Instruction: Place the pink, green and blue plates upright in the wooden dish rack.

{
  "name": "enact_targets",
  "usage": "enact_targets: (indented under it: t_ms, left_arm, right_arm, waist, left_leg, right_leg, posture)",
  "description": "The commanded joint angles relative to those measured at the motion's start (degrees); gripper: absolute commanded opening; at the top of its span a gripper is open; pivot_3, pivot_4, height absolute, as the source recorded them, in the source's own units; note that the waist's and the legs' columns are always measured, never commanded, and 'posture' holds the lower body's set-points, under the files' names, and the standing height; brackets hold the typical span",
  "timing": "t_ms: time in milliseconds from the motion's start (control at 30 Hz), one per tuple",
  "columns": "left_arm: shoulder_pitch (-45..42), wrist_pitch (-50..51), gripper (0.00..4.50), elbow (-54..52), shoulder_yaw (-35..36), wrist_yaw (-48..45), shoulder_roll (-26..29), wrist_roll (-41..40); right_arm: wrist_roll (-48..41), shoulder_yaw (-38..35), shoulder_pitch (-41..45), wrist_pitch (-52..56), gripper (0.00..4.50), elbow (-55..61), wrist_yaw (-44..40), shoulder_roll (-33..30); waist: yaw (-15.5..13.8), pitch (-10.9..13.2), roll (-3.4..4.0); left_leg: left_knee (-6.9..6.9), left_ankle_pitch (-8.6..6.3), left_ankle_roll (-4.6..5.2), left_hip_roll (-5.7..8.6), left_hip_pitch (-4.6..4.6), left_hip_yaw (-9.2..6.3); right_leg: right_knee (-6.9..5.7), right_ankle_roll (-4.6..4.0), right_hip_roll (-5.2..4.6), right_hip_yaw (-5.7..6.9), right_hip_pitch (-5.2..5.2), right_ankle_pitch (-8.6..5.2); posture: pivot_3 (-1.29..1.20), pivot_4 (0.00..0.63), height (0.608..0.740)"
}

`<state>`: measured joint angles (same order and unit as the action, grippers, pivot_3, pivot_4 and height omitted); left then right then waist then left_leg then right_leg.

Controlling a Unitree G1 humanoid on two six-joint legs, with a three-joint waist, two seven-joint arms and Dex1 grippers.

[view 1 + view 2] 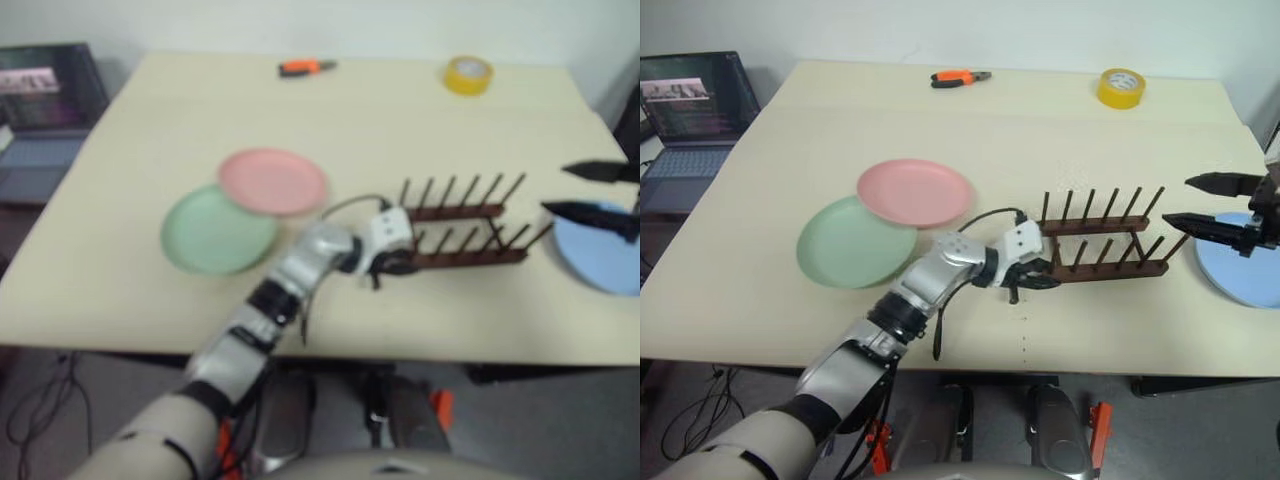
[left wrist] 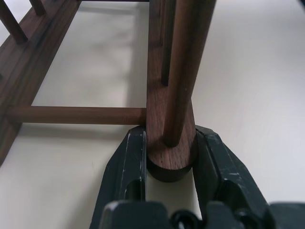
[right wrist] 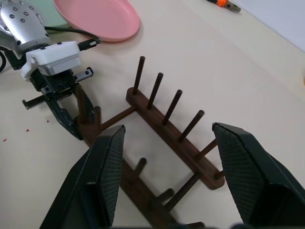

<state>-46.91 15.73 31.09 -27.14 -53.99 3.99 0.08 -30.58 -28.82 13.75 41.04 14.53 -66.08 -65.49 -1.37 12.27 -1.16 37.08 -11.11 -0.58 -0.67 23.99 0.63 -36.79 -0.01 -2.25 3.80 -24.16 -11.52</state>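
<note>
Wooden dish rack (image 1: 1100, 245) on the worktop (image 1: 1040, 130): left gripper (image 1: 1038, 273) clenched on its near rail end, right gripper (image 1: 1185, 202) released above the far end, over the blue plate (image 1: 1240, 275).

A pale cream table (image 1: 790, 290) stands against a plain white wall (image 1: 970, 30). An open laptop (image 1: 685, 120) sits on a lower surface beside the table's left edge. Grey floor (image 1: 1200, 430) shows below the near edge, with dark cables (image 1: 700, 415) trailing there.

Even bright light, soft shadows, left eye pic blurred
</note>
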Motion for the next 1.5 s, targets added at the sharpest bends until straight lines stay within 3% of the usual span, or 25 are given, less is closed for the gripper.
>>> enact_targets:
  t_ms: [33, 400, 533, 667, 700, 867, 967, 1067, 1300, 1500]
  left_arm:
    - [-0.95, -0.44, 1.0, 1.3, 0.87, 2.82, -2.04, 1.18]
    - [0.03, 0.7, 1.0, 0.36, -0.48, 3.01, -1.55, 4.32]
    - [-1.02, 0.84, 2.31, -0.17, 1.07, 2.5, -0.21, 3.76]
    - [-1.32, 0.98, 3.89, -3.94, 2.56, 2.82, 1.76, 3.46]
    - [-1.15, 2.42, 4.09, -6.21, 3.26, 2.51, 2.54, 2.74]
    - [3.37, 16.15, 4.09, -28.39, 6.41, -2.91, 8.55, -4.85]
    - [6.08, 24.25, 3.5, -40.58, 5.5, -6.02, 11.47, -10.14]
    - [7.66, 28.16, 2.46, -45.95, 1.02, -5.34, 12.75, -9.98]
    - [8.08, 27.1, 0.0, -37.44, -7.96, 4.1, 6.21, -3.94]
    - [7.06, 22.37, 0.0, -24.26, -9.66, 9.43, -0.28, -0.45]
  right_arm:
    - [-1.32, -5.25, -1.91, 1.47, 3.19, 3.55, 0.66, -1.27]
    - [-2.14, -8.74, -6.08, 3.15, 3.19, 6.57, 1.93, -0.65]
    - [-1.64, -10.32, -8.62, 3.55, 3.19, 6.73, 2.07, -0.49]
    - [-0.05, -11.86, -13.34, 3.92, 3.19, 6.96, 2.02, -0.91]
    - [1.2, -11.99, -15.37, 3.78, 3.19, 7.11, 1.95, -1.12]
    - [5.54, -10.94, -24.87, 3.7, 3.19, 9.15, 3.29, 0.47]
    - [5.73, -7.97, -25.0, 4.25, 3.19, 9.09, 7.15, 3.35]
    - [5.82, -4.09, -24.11, 4.33, 2.59, 8.57, 10.68, 6.4]
    - [8.82, 6.74, -18.24, 4.22, 0.04, 6.43, 22.07, 14.92]
    - [14.29, 13.19, -16.55, 0.48, 0.04, -0.38, 28.99, 20.72]
  waist:
    - [0.13, 0.0, 0.0]
    - [0.22, 0.01, -0.03]
    - [0.2, 0.01, -0.03]
    - [0.26, 0.01, -0.02]
    - [0.24, 0.02, -0.03]
    - [0.31, 0.01, -0.02]
    - [0.35, 0.01, -0.01]
    - [0.23, -0.01, -0.01]
    - [0.4, -0.04, -0.04]
    - [0.35, -0.06, 0.0]
  left_leg:
    - [-0.01, 0.0, 0.0, -0.01, -0.01, 0.0]
    - [-0.03, -0.01, 0.0, 0.0, -0.04, 0.01]
    - [-0.05, -0.01, 0.0, -0.01, -0.04, -0.01]
    - [-0.07, -0.01, 0.0, -0.01, -0.04, -0.02]
    - [-0.07, -0.01, 0.0, -0.01, -0.04, -0.01]
    - [-0.13, -0.02, -0.01, -0.09, 0.02, -0.06]
    - [-0.11, -0.02, -0.01, -0.08, -0.02, -0.17]
    - [-0.03, -0.02, -0.01, -0.05, -0.05, -0.27]
    - [0.04, -0.01, 0.0, 0.02, -0.1, -0.38]
    - [-0.07, 0.0, 0.03, 0.06, -0.01, -0.38]
  right_leg:
    - [0.0, -0.01, 0.0, -0.01, -0.01, -0.01]
    - [0.02, -0.12, 0.04, 0.01, 0.01, -0.08]
    - [0.02, -0.1, 0.04, 0.02, 0.0, -0.07]
    - [0.02, -0.06, 0.06, 0.02, 0.0, -0.04]
    - [0.02, -0.06, 0.06, 0.02, -0.01, -0.04]
    - [0.02, -0.06, 0.05, -0.03, -0.06, -0.05]
    - [0.01, -0.06, 0.05, -0.04, -0.03, -0.06]
    - [0.03, -0.32, 0.04, -0.03, 0.05, -0.21]
    - [0.06, -0.34, 0.04, -0.07, 0.1, -0.22]
    - [0.03, -0.35, 0.04, -0.1, 0.02, -0.23]
  posture:
    - [0.0, 0.15, 0.74]
    - [0.0, 0.15, 0.74]
    - [0.0, 0.15, 0.74]
    - [0.0, 0.15, 0.74]
    - [0.0, 0.15, 0.74]
    - [0.0, 0.15, 0.74]
    - [0.0, 0.15, 0.74]
    - [0.0, 0.15, 0.74]
    - [0.0, 0.15, 0.74]
    - [0.0, 0.15, 0.74]
